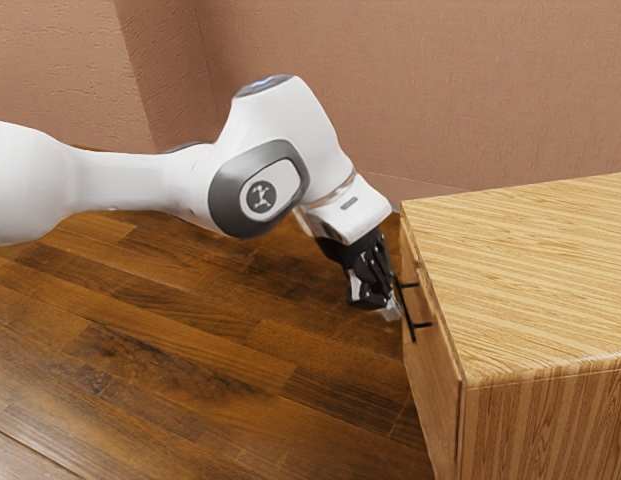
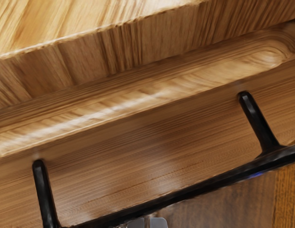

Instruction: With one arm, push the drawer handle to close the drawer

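On the front of the drawer (image 1: 422, 375) sits the black handle (image 1: 411, 332), its long bar held off the wood by two posts. The drawer is set beneath the top edge of the wooden cabinet (image 1: 530, 265); whether it is fully closed, I cannot tell. Just beside the bar, on its outer side, is the pincer (image 1: 390, 308), tilted downward, its fingertips pressed together; contact with the bar is unclear. Behind it, the white arm (image 1: 140, 182) reaches in from the exterior view's left, above a dark plank floor (image 1: 160, 350), with reddish-brown walls (image 1: 460, 90) beyond.
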